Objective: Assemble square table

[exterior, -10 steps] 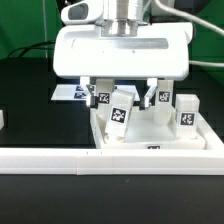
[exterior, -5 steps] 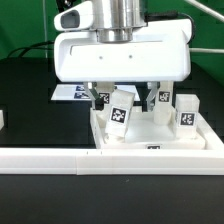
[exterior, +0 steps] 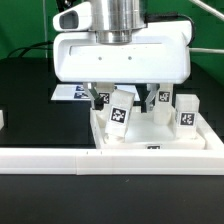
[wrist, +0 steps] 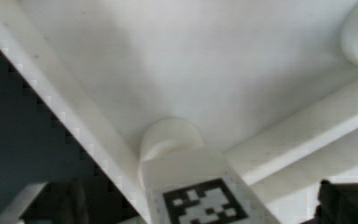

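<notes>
The square table top (exterior: 148,141) is a white tray lying behind the rail, and in the wrist view its inner face (wrist: 211,70) fills most of the picture. One white leg (exterior: 121,113) with a black-white tag stands tilted in the tray, rising from a round socket (wrist: 172,135). My gripper (exterior: 126,100) hangs straight over it, jaws open, one finger (exterior: 101,97) on each side of the leg with a gap on both sides. The wrist view shows the leg's tag (wrist: 206,203) between the dark fingertips (wrist: 23,204). Two more tagged legs (exterior: 186,111) stand in the tray toward the exterior view's right.
A long white L-shaped rail (exterior: 100,158) runs across the front of the tray. The marker board (exterior: 70,93) lies flat behind it on the exterior view's left. A small white piece (exterior: 2,119) sits at the left edge. The table surface is black.
The hand has sunk a little over the tilted leg since the earliest frame, then held still. The jaws stay open and the leg has not moved.
</notes>
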`<action>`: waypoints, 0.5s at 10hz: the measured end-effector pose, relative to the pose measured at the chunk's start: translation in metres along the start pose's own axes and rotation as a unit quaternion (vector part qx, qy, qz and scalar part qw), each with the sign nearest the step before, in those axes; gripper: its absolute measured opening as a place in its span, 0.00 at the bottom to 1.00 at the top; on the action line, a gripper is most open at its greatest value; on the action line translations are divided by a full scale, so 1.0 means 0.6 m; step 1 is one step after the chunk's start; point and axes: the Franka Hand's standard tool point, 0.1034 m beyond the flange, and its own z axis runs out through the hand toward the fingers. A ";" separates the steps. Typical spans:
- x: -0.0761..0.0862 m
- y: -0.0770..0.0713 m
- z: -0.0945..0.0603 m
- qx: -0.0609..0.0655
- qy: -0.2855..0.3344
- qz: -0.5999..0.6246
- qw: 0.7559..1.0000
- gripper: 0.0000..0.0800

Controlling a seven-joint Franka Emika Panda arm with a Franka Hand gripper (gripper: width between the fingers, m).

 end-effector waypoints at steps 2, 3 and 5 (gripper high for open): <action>0.000 0.000 0.000 0.000 0.000 0.041 0.999 0.49; 0.000 0.000 0.000 0.000 0.000 0.067 0.998 0.36; 0.000 -0.001 0.000 0.001 0.000 0.135 0.991 0.36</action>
